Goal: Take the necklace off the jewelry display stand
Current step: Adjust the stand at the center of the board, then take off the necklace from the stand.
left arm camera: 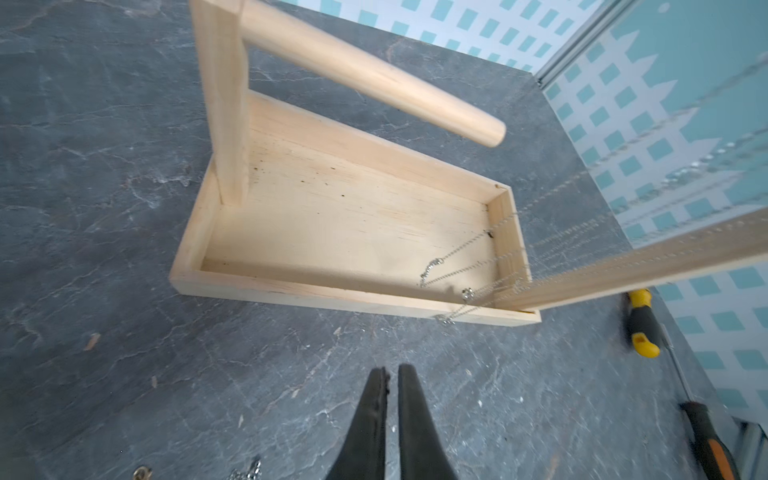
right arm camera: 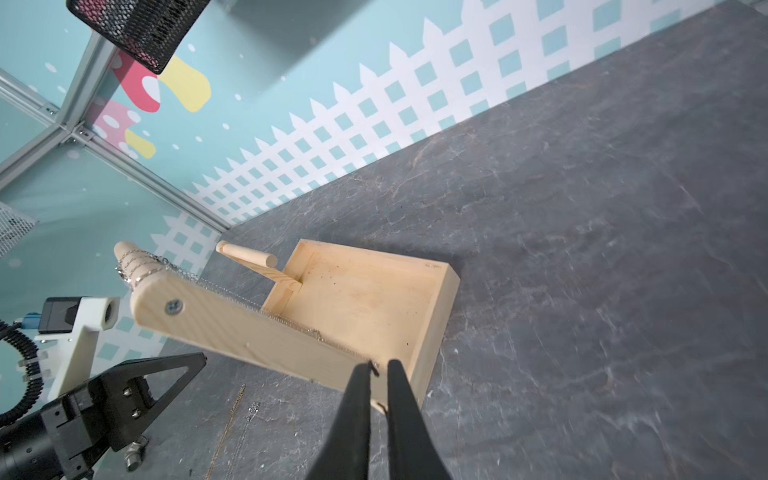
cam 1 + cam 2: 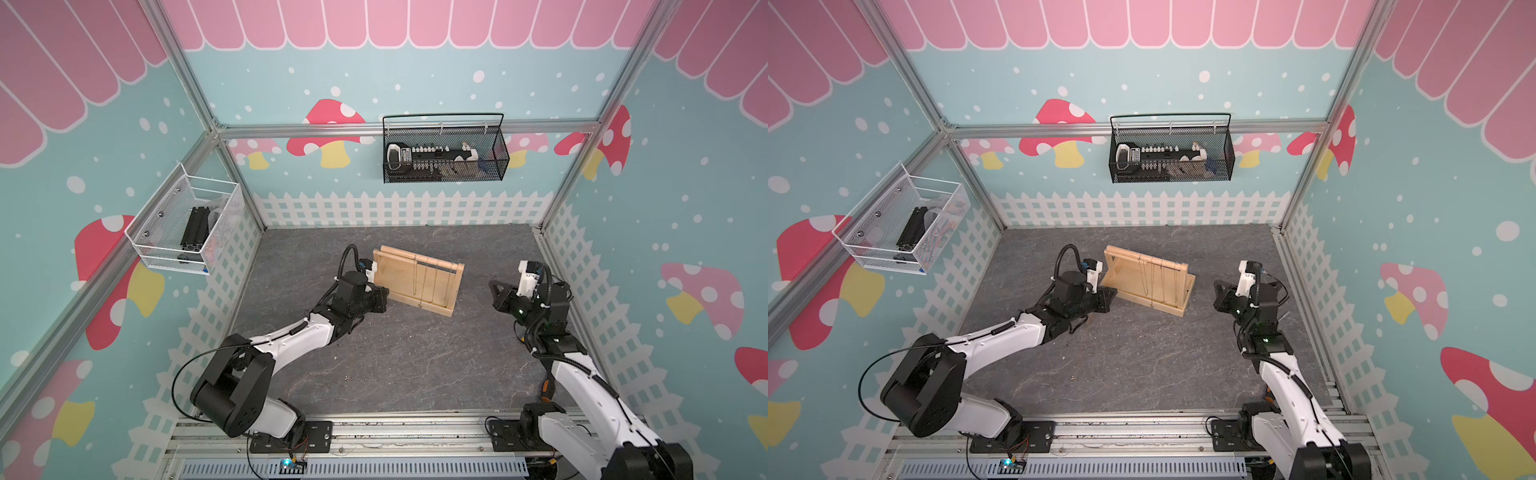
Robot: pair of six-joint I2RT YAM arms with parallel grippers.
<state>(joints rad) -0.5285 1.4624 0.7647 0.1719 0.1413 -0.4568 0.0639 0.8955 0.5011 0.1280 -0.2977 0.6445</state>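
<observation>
A pale bare-wood jewelry display stand sits mid-frame on the grey stone-patterned desk, silver necklace chains hanging near its right end. The left pincer and right pincer flank it, each parted a slit, empty. Upper centre, a black mesh basket holds black-and-white parts; left, a white mesh basket holds a black bar. The desk's lower middle lies mostly open.

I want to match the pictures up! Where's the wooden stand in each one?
In a top view: the jewelry display stand sits mid-table, between both arms.
In a top view: the stand is again mid-table, slightly more leftward.
Left wrist: stand mid-picture, beyond the left end effector.
Right wrist: stand mid-picture, beyond the right end effector.
Shared landmark: the white picket fence print on the wall.
</observation>
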